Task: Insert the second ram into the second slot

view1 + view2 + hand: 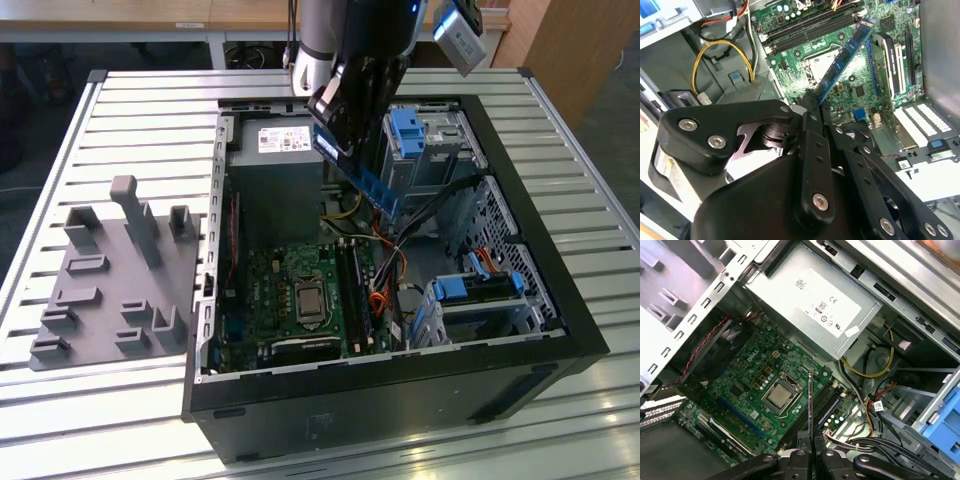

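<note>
My gripper (335,132) hangs over the open computer case (560,330), shut on one end of the second ram (362,178), a thin dark-blue stick that slants down toward the motherboard (265,290). In the second wrist view the second ram (846,52) juts out from my gripper (812,104), with small dark chips along its face. In the first wrist view the second ram (810,402) shows edge-on above my gripper (810,454). It is held well above the black ram slots (358,290) (807,26) (826,401), which lie beside the CPU socket (305,300). I cannot pick out the second slot.
A grey power supply (280,175) (822,302) fills the case's far end. Light-blue drive-cage tabs (410,130) (470,290) and loose cables (395,270) crowd the exterior view's right. A grey fixture with pegs (110,280) lies on the slatted table (120,100).
</note>
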Available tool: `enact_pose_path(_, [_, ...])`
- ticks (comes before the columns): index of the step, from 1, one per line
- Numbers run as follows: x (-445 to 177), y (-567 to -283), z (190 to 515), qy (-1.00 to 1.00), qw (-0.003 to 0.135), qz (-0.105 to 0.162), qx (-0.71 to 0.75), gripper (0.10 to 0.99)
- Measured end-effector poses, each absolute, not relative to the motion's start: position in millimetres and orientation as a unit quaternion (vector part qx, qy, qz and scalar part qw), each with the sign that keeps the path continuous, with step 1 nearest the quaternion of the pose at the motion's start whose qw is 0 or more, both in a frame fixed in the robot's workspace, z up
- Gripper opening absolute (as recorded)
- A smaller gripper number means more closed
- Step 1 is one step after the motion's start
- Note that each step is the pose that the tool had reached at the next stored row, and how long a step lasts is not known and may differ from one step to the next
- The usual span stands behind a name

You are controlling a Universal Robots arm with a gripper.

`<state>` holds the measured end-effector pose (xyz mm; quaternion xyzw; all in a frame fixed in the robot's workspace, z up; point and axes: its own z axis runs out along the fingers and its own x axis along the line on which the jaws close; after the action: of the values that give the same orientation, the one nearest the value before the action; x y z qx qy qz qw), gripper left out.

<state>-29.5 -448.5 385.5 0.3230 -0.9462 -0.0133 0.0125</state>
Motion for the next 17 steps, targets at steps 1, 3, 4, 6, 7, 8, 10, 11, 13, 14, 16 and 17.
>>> enact_pose_path(1, [-29.4,-448.4,385.4,-0.948,0.012,-0.013,0.317,0.137])
enact_pose_path(3, [-29.4,-448.4,385.4,-0.952,0.012,-0.013,0.306,0.137])
enact_pose_path(4, [-29.4,-448.4,385.3,-0.954,0.012,-0.013,0.301,0.137])
enact_pose_path(6, [-29.4,-448.4,385.2,-0.957,0.012,-0.013,0.290,0.137])
enact_pose_path(7, [-29.4,-448.4,385.1,-0.959,0.012,-0.013,0.284,0.137])
enact_pose_path(8, [-29.5,-448.5,385.0,-0.960,0.012,-0.013,0.279,0.137])
enact_pose_path(10, [-29.4,-448.4,385.0,-0.963,0.012,-0.013,0.268,0.137])
enact_pose_path(11, [-29.4,-448.4,384.9,-0.965,0.012,-0.013,0.263,0.137])
enact_pose_path(13, [-29.4,-448.4,384.8,-0.967,0.012,-0.013,0.253,0.137])
enact_pose_path(14, [-29.4,-448.4,384.7,-0.968,0.012,-0.013,0.249,0.137])
enact_pose_path(16, [-29.4,-448.4,384.8,-0.970,0.012,-0.013,0.241,0.137])
enact_pose_path(17, [-29.4,-448.4,384.7,-0.971,0.012,-0.013,0.237,0.137])
